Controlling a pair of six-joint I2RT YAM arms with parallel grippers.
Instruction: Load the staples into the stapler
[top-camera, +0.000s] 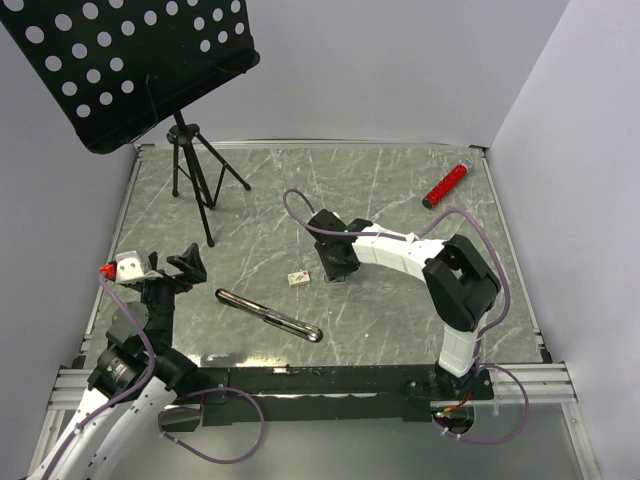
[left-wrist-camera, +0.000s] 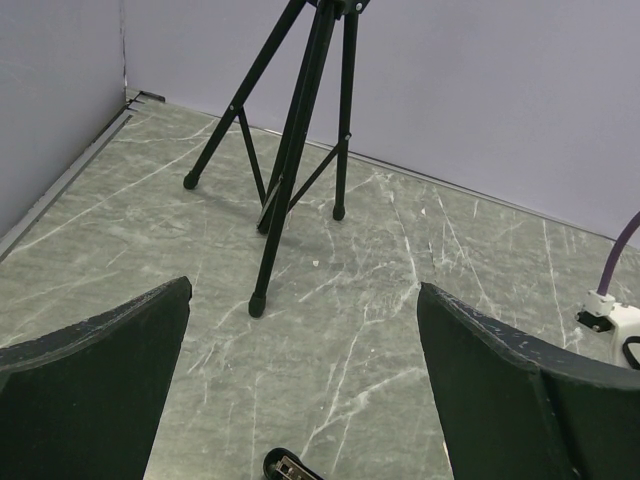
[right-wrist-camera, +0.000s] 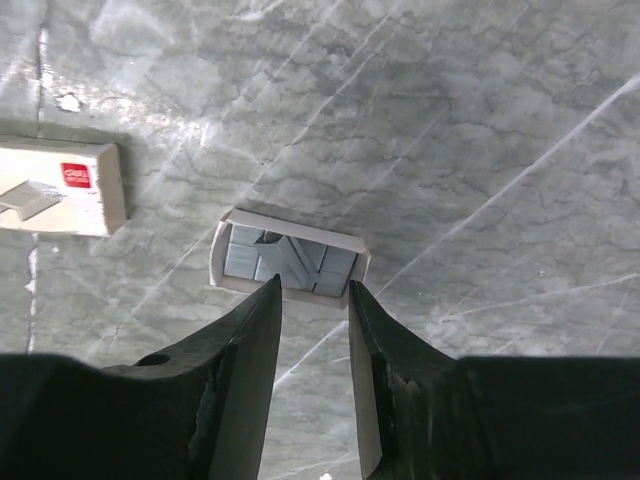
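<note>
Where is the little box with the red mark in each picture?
Top view: the staple box lies mid-table, just left of the right gripper.
Right wrist view: the staple box sits at the left edge, left of the tray of staples.
Left wrist view: not in it.
Shared landmark: the green marbled table shows in all three.

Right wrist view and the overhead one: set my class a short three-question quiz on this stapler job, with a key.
1. True or false: the left gripper stands wide open, apart from the stapler.
2. The right gripper's jaws hang over: A the stapler, B the staple tray, C the red cylinder.
3. Name the cream thing beside that tray.
Key: 1 true; 2 B; 3 the staple box.
</note>
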